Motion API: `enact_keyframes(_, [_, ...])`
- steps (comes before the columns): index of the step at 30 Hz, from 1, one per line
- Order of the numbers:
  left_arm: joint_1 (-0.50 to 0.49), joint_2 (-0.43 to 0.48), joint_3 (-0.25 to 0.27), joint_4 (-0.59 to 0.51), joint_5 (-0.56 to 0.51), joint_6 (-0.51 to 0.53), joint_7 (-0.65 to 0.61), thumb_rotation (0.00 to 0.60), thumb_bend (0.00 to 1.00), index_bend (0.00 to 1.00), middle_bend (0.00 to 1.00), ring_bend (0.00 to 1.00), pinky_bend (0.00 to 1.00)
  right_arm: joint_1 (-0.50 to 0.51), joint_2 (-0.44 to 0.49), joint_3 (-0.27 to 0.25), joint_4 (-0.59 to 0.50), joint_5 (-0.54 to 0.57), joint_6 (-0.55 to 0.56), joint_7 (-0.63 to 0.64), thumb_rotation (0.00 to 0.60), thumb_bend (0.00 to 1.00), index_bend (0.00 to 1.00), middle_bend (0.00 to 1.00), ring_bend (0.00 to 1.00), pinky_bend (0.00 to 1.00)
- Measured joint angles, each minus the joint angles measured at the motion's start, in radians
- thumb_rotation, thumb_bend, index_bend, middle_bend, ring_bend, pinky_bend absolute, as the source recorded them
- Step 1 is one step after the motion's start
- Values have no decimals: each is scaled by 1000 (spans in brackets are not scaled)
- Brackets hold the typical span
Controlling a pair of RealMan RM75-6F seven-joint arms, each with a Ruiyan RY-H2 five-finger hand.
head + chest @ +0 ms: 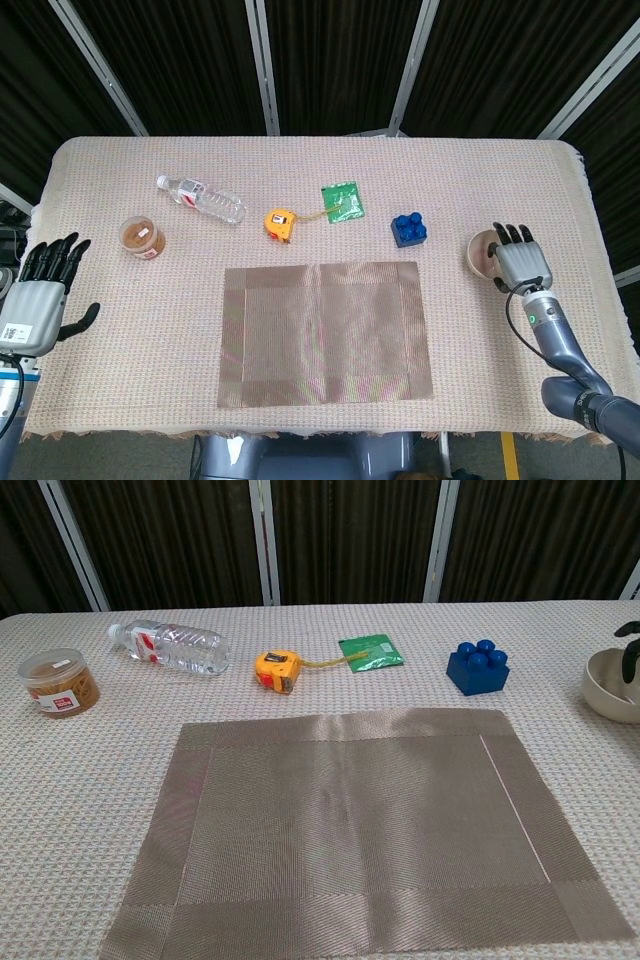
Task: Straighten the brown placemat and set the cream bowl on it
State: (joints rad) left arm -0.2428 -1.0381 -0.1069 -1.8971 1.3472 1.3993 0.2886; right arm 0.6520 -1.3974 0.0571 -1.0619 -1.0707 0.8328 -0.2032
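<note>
The brown placemat (326, 333) is a woven rectangle with a paler border band, lying flat and roughly square to the table's near edge, at its middle. The cream bowl (482, 255) stands upright on the tablecloth well to the placemat's right, apart from it, partly covered in the head view by a robot hand.
</note>
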Motion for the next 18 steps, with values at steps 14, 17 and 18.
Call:
enact_keyframes(14, [-1,1,0,2,0,-5,-2,600,336,0,0,0,0,-17,-10,6,0,-37,-9,17,600,248,383,0,0,0])
enact_keyframes(17, [0,1,0,2,0,-4,-1,600,336,0,0,0,0,-21,-7,8,-9,-45,-3,20,600,248,387,0,0,0])
enact_keyframes(18, [0,0,0,1,0,-4,-1,600,336,0,0,0,0,-23,-5,9,-13,-48,1,21,600,248,388,0,0,0])
